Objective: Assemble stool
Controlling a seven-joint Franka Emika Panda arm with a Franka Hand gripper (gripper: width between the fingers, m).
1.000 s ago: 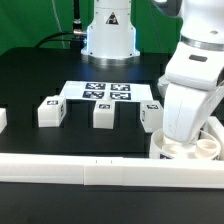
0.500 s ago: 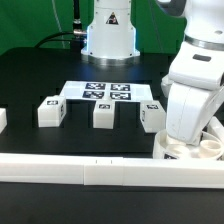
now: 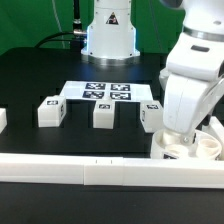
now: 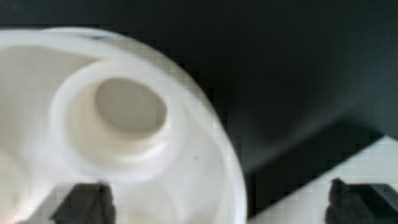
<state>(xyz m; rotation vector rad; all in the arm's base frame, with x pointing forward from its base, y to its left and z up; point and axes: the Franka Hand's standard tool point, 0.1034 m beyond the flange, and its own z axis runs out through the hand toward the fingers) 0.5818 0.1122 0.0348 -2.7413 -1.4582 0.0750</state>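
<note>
White seat (image 4: pixel 107 110) edge sits within spread pincer (image 4: pixel 222 200)

Seat (image 4: pixel 71 150) edge between spread pincer (image 4: pixel 222 203)

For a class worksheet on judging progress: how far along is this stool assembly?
Done: nothing joined yet; three legs stand loose on the table. In hand: the open end effector hovers at the seat, its visible socket empty. Left: fitting all three legs into the seat.
</note>
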